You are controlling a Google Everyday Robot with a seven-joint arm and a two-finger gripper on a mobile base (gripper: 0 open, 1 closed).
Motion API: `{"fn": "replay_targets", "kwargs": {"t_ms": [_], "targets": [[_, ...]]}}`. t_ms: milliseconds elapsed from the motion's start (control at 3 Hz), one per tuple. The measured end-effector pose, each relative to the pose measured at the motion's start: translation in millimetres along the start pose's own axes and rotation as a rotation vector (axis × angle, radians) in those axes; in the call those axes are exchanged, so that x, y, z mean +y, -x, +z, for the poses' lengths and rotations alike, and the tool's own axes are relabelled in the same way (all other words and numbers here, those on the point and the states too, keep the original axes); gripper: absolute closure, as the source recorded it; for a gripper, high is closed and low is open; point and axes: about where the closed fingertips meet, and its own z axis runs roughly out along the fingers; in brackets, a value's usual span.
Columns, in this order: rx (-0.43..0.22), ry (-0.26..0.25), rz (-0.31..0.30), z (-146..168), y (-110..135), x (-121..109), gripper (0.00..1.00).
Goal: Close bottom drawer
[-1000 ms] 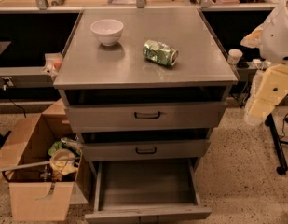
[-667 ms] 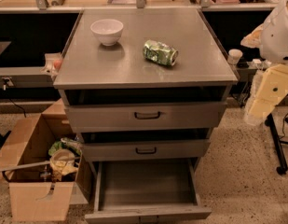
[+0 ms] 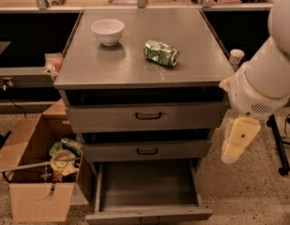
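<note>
The bottom drawer (image 3: 147, 185) of the grey metal cabinet is pulled far out, and its wide flat tray lies open and empty. Its slim front (image 3: 149, 215) sits at the lower edge of the view. The middle drawer (image 3: 147, 150) and top drawer (image 3: 147, 116) stand slightly out, each with a dark handle. My gripper (image 3: 237, 139), cream-coloured, hangs from the white arm (image 3: 264, 81) to the right of the cabinet. It is level with the middle drawer, above and to the right of the open bottom drawer, and touches nothing.
A white bowl (image 3: 107, 31) and a crushed green can (image 3: 161, 52) lie on the cabinet top (image 3: 135, 64). An open cardboard box (image 3: 39, 172) of trash stands on the floor at the left. A black stand leg (image 3: 278, 146) is on the right. Benches run behind.
The arm has swung down and left toward the cabinet's right side, bringing the gripper lower, beside the drawers. The drawers, bowl and can have not moved.
</note>
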Motion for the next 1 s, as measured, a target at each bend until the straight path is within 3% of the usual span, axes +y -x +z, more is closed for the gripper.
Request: {"fn": "replay_targets", "kwargs": {"t_ms": [333,667,1000], "targets": [[0.037,0.147,0.017,96,-17,63,0.0],[0.033,0.147,0.016,101,-17,63,0.0],[0.016,0.214,0.002,167,-20,85,0.0]]}}
